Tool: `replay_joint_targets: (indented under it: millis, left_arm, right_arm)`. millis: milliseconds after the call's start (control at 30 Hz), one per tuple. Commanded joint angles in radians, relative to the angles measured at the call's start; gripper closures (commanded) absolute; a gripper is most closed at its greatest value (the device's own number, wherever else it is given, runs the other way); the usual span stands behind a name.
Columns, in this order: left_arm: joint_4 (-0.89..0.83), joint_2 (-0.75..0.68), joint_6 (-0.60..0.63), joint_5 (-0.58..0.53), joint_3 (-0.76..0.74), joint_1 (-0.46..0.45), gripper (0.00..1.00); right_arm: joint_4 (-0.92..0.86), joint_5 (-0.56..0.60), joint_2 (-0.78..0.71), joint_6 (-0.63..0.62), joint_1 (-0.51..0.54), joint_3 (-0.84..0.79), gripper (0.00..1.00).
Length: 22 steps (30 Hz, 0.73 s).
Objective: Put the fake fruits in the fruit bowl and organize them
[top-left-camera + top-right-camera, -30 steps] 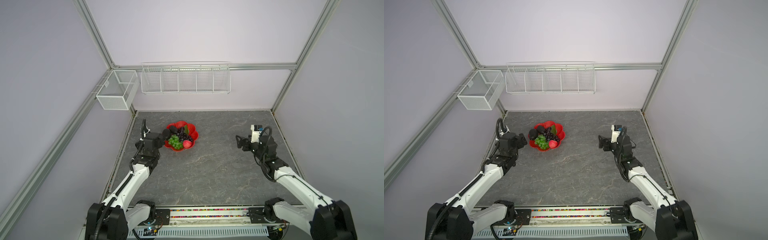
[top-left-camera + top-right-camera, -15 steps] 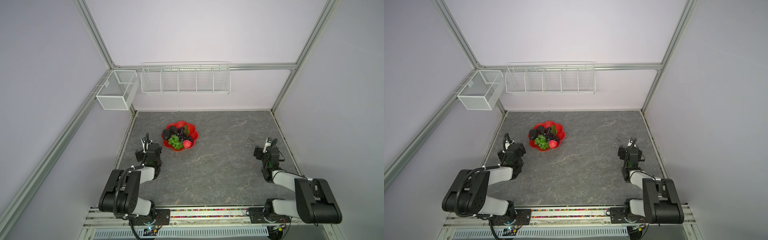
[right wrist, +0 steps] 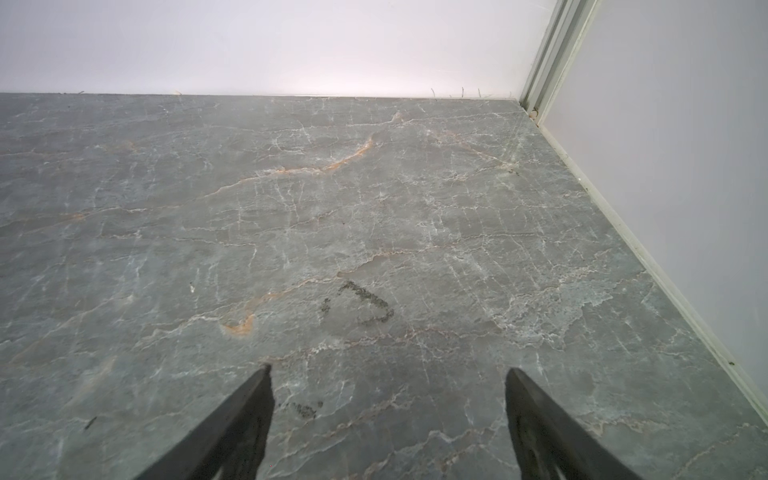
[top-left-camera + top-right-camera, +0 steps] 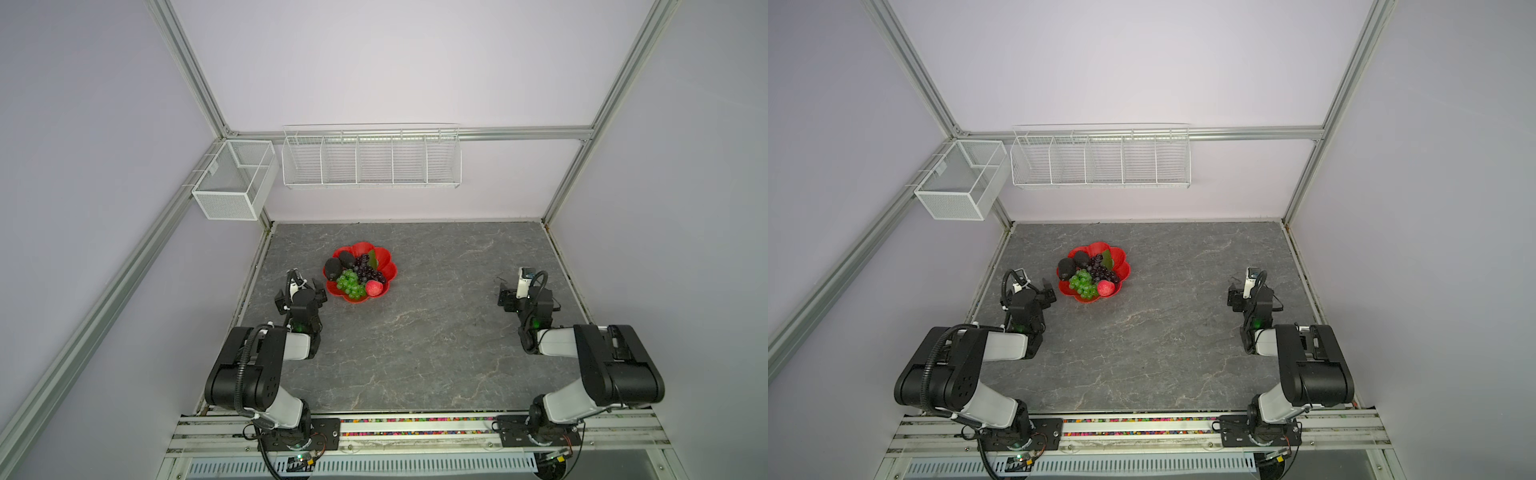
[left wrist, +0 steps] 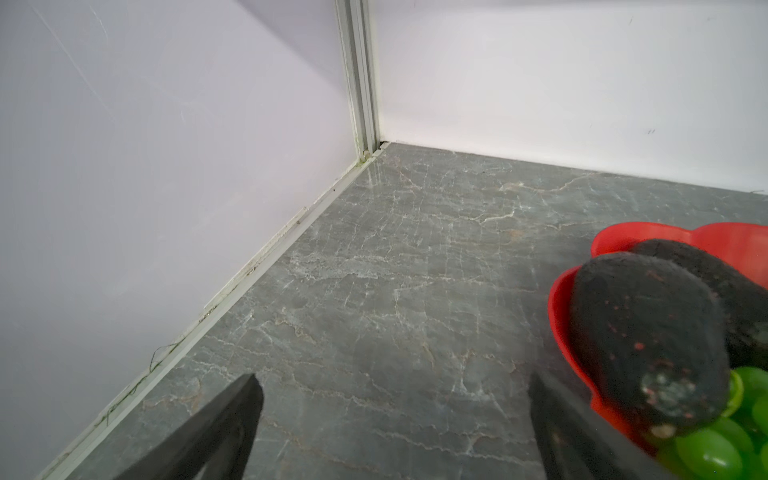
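Observation:
The red scalloped fruit bowl [image 4: 387, 266] [image 4: 1123, 266] stands on the grey table, left of centre. In it lie a green grape bunch [image 4: 350, 283], a dark purple grape bunch [image 4: 368, 268], two dark avocados [image 4: 332, 269] [image 4: 346, 259] and a small red apple [image 4: 375, 287]. My left gripper [image 4: 300, 290] [image 5: 392, 376] sits low just left of the bowl, open and empty. In the left wrist view the bowl's rim [image 5: 559, 299], an avocado [image 5: 640, 332] and green grapes [image 5: 706, 453] lie beside one finger. My right gripper [image 4: 520, 291] [image 3: 388, 368] is open over bare table far right.
A long white wire basket [image 4: 372, 160] hangs on the back wall and a small mesh basket [image 4: 232, 183] on the left wall. The left wall runs close by the left gripper, the right wall close by the right gripper. Dark smudges [image 3: 361, 305] mark the table.
Both arms have folded back toward the front rail. The left gripper has drawn away from the bowl's edge, and the right gripper has moved right toward the wall.

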Motion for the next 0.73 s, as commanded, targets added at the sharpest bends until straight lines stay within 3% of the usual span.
replay_joint_targets:
  millis: [0, 700]
  left_arm:
    - [0.022, -0.001, 0.019, 0.015, 0.007, 0.004, 0.00]
    - [0.068, 0.013, 0.026, 0.016, -0.003, 0.004, 0.00]
  right_arm:
    - [0.007, -0.011, -0.012, -0.027, 0.005, 0.007, 0.12]
    - [0.002, -0.019, -0.012, -0.026, 0.003, 0.010, 0.12]
